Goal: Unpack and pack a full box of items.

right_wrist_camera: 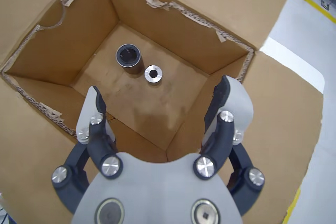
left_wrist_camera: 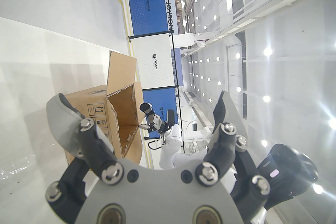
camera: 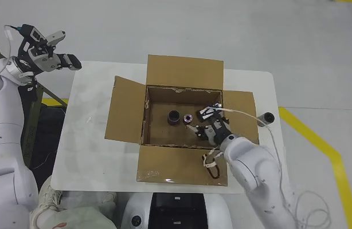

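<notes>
An open cardboard box (camera: 127, 111) stands in the middle of the white table (camera: 84, 154), all flaps folded out. On its floor stand a dark hollow cylinder (right_wrist_camera: 129, 58) (camera: 173, 117) and, right beside it, a small silver ring-shaped part (right_wrist_camera: 153, 74) (camera: 187, 118). My right gripper (right_wrist_camera: 157, 93) (camera: 207, 130) hangs open over the box's near right side, above the floor, with nothing between its fingers. My left gripper (left_wrist_camera: 141, 104) (camera: 70, 62) is held off the table's far left corner, open and empty, facing the box (left_wrist_camera: 97, 109) from a distance.
Yellow floor lines (camera: 319, 146) run past the table's right side. A cable (camera: 268, 134) trails from the right arm over the box's right flap. Bare table top lies to the left of the box.
</notes>
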